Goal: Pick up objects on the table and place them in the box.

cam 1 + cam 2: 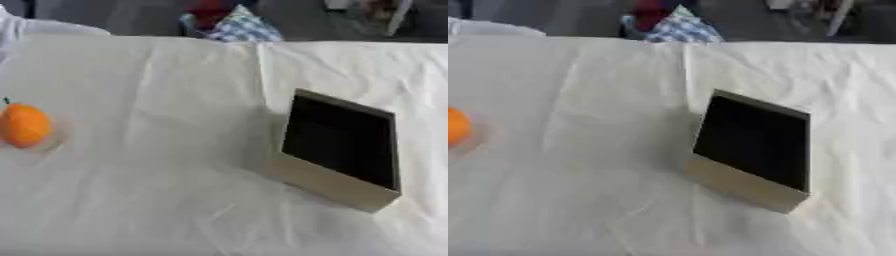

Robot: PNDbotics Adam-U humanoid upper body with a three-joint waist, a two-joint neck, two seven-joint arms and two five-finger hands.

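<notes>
I have one box (339, 150) on the white tablecloth (157, 190), and I use it as my landmark. It is a shallow tan box with a dark inside, open at the top, sitting askew to the table edge. Its inside looks empty from here, though it is too dark to be sure.

There is one thing to pick up: a single orange fruit (24, 125), well to the left of the box and near the left edge of my view, with a small dark stem at its top. It seems to lie in or on something clear and faint; I cannot tell what.

Neither of my hands shows in either eye view, so I cannot say whether their fingers are straight or curled, and nothing is held in sight.

I judge the fruit light, round and fairly stiff, with a smooth skin that could slip, and it may roll if nudged. I would close fingers and thumb around its widest part, from above.
</notes>
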